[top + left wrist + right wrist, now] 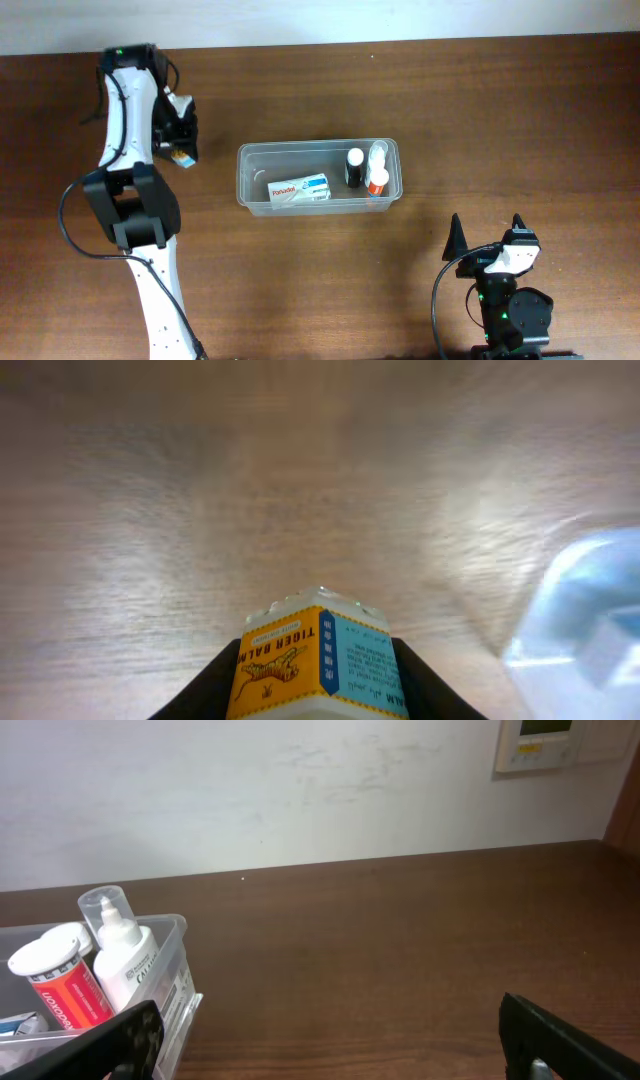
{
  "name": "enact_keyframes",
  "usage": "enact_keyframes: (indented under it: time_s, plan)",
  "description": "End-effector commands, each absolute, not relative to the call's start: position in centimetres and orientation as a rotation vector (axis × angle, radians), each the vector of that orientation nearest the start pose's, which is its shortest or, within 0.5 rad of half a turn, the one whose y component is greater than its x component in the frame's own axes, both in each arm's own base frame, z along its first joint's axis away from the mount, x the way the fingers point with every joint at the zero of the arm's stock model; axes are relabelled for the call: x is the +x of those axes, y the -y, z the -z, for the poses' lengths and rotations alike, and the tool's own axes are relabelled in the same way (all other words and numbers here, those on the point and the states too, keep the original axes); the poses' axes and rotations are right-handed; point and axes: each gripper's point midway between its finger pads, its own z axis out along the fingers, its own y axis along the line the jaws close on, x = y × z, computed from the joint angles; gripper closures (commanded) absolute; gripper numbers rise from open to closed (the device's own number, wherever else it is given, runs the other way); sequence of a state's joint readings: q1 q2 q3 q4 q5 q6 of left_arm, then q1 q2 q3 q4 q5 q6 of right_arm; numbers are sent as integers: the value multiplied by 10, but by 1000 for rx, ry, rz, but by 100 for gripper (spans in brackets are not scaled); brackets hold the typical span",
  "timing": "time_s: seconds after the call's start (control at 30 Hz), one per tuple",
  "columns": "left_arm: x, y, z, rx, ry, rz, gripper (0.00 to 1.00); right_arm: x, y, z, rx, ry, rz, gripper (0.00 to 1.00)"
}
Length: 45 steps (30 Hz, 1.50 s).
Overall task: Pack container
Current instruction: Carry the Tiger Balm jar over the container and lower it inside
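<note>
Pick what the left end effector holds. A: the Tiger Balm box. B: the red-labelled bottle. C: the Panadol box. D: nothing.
A: the left wrist view shows the orange Tiger Balm box clamped in the left end effector, while the Panadol box lies inside the container.
</note>
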<state>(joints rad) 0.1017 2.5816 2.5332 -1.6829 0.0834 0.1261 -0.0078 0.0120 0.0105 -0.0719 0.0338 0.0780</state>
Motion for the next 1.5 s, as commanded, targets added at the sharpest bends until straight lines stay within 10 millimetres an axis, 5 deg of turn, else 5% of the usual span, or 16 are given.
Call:
enact_keyframes:
  time_s: [0.0,0.27,0.4,0.53,0.73,0.93,1.47]
  plan:
    - [463,-7,-93,48,-3185,249,67,246,10,-156,105,-1645,-18,2]
    - [458,38,-166,236,-3028,153,66,246,10,-156,105,-1645,-18,2]
    - [440,63,-205,320,-2951,156,63,246,10,-156,105,-1645,-18,2]
    - [414,81,-224,387,-2938,161,62,246,10,-156,105,-1645,-18,2]
    - [379,99,-199,443,-3062,166,62,246,10,-156,105,-1645,-18,2]
    - [380,118,-158,510,-3085,166,63,246,10,-156,105,-1645,-18,2]
    - [383,126,-148,470,-3077,29,63,246,10,-156,104,-1645,-18,2]
